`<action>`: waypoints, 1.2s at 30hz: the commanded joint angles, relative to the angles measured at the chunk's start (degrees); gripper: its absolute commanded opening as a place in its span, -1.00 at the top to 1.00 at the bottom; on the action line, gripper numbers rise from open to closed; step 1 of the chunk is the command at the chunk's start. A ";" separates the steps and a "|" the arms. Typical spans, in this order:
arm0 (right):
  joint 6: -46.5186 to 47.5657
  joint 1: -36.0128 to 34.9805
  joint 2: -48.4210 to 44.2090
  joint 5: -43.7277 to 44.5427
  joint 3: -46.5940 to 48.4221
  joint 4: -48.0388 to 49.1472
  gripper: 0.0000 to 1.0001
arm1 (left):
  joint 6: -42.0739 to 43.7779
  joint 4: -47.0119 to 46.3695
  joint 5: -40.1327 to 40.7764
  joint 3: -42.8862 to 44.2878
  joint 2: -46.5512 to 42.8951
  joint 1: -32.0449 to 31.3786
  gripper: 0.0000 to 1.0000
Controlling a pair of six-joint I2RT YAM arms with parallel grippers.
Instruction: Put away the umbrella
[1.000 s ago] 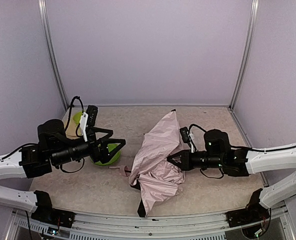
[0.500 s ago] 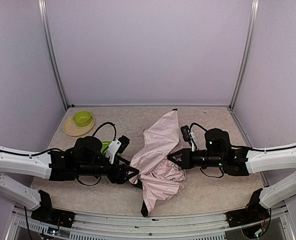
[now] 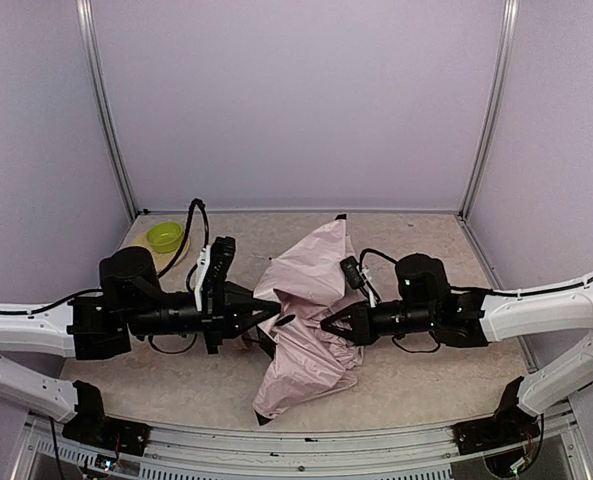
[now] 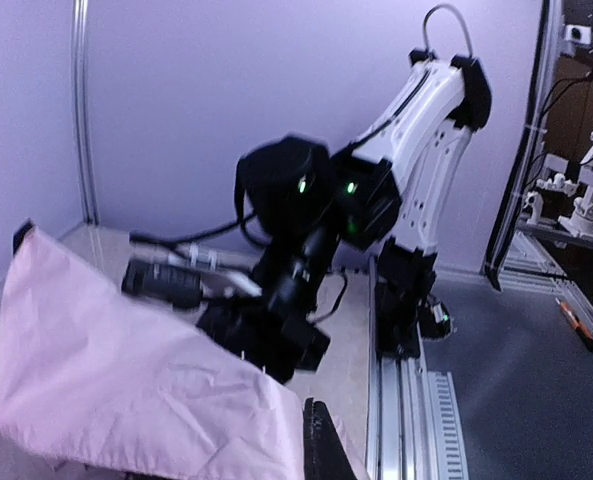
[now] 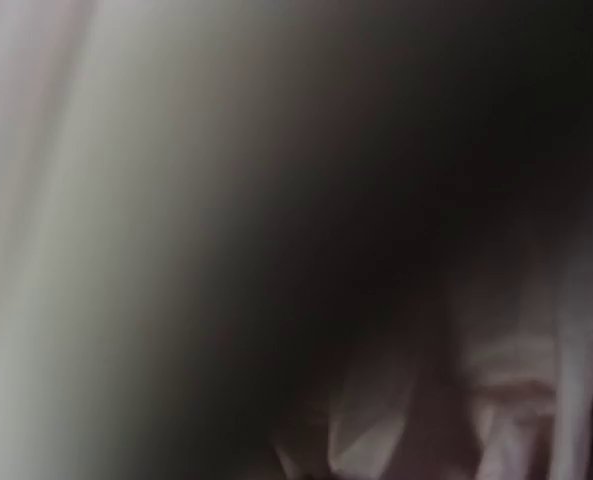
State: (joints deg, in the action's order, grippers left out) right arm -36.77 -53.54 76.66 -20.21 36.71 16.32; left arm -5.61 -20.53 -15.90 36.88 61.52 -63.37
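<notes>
Two shut mid-frame: right gripper (image 3: 326, 325) clamped on pale pink fabric folding umbrella (image 3: 306, 272), left gripper (image 3: 275, 318) together at its edge, hold unclear. Risk: fabric slipping or tearing under opposing pulls.

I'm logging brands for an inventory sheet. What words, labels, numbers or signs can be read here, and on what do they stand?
None: no text can be read in any view.
The umbrella shows only plain pink fabric.
The right wrist view is too blurred to show any print.
</notes>
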 commanded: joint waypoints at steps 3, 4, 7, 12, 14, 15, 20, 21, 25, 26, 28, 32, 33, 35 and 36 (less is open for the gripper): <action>4.03 -2.48 0.20 -6.25 2.73 -3.53 1.00 | 4.79 -15.41 -4.79 0.65 -0.04 0.91 1.00; 4.00 -2.50 -0.57 -6.29 2.09 -3.79 1.00 | 2.95 -16.82 -5.25 0.24 0.81 2.02 1.00; 3.83 -2.46 -2.89 -9.10 -0.27 -1.37 0.89 | -3.99 -25.30 -11.18 -0.72 2.15 3.46 1.00; 5.95 -2.46 -3.63 -11.69 0.97 -3.32 0.59 | -0.05 -19.54 -9.53 7.16 2.58 -3.79 1.00; 7.56 -2.49 -3.08 -9.16 1.99 -6.30 0.30 | 2.91 -18.54 -7.59 7.54 3.16 -3.69 1.00; 8.07 -2.41 -3.06 -8.10 1.97 -6.88 0.18 | 4.27 -18.04 -5.28 6.79 3.39 -2.93 1.00; 9.96 -1.48 -10.53 0.42 1.18 -13.20 -0.04 | 0.65 -14.73 0.78 1.80 7.53 6.03 1.00; 10.04 -1.27 -12.93 2.85 1.31 -15.44 -0.05 | -0.40 -15.45 1.34 0.53 7.92 6.96 1.00; 13.78 -1.28 -21.24 8.09 3.20 -22.71 0.04 | -2.79 -17.90 2.79 -2.80 8.46 7.56 1.00; 14.53 -1.65 -22.12 6.24 3.39 -21.99 0.06 | -3.12 -18.49 2.82 -3.10 8.45 7.56 1.00; 16.03 -3.09 -22.39 2.55 3.57 -18.90 0.02 | -3.23 -18.77 2.98 -3.07 8.60 7.56 1.00; 16.47 -4.07 -16.48 1.44 6.10 -14.01 -0.08 | -2.59 -18.50 2.85 -2.71 8.56 7.69 1.00; 16.77 -4.10 -14.08 0.24 7.60 -13.99 -0.09 | -2.57 -18.42 2.99 -2.62 8.47 7.66 1.00; 17.16 -4.96 -9.67 -2.32 9.77 -13.09 -0.13 | -2.62 -18.17 3.08 -2.48 8.32 7.73 1.00; 17.39 -5.74 -7.92 -3.13 10.46 -12.40 -0.14 | -2.50 -18.10 3.02 -2.46 8.23 7.78 1.00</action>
State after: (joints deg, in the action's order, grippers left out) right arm -21.39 -57.54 62.50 -19.27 43.55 1.10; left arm -7.70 -37.08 -13.67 33.61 70.48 -55.75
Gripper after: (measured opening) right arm 0.562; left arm 0.008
